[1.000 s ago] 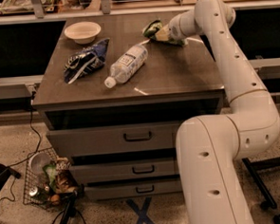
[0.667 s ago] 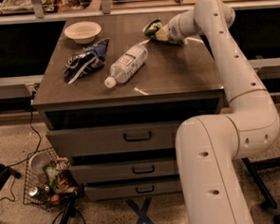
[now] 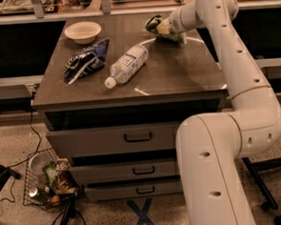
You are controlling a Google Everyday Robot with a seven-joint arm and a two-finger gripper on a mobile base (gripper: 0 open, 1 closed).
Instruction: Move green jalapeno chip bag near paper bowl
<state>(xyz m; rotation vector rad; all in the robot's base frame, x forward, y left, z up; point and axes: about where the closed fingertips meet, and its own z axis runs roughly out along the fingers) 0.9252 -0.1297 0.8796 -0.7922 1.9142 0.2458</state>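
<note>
The green jalapeno chip bag is being lifted from the far right of the tabletop, partly hidden by my gripper, which holds it at the end of the white arm. The paper bowl stands at the far left corner of the tabletop, well apart from the bag.
A dark blue and white snack bag and a clear plastic bottle on its side lie between bowl and gripper. The grey tabletop tops a drawer cabinet. A wire basket of clutter stands on the floor at the lower left.
</note>
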